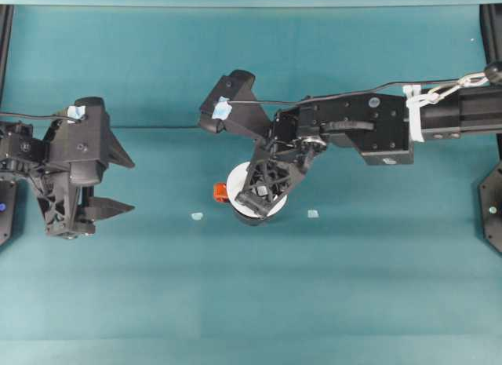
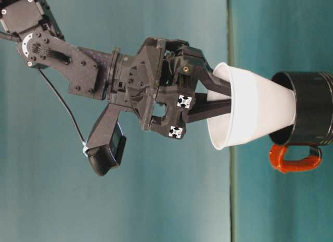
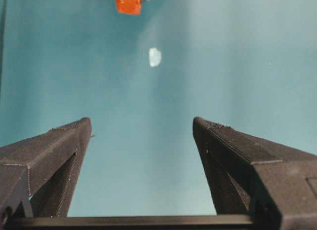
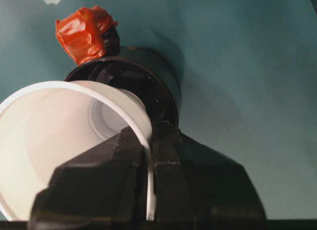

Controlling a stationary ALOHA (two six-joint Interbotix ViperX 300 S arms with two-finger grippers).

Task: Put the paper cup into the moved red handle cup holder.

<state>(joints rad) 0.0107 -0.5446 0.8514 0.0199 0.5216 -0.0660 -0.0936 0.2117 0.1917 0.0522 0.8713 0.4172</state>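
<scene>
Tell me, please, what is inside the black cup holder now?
The lower part of the paper cup sits tilted inside the red handle cup holder, gripped at its rim by the right pincer. The holder's bottom is covered.

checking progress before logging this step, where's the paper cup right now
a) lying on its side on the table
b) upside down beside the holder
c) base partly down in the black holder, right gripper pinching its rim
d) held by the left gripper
c: the paper cup has its base inside the red handle cup holder, with the right gripper clamped on its rim.

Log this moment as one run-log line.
right gripper: shut on paper cup wall | cup: tilted, base inside black holder | left gripper: open, holding nothing | stage: inserting, not released
</scene>
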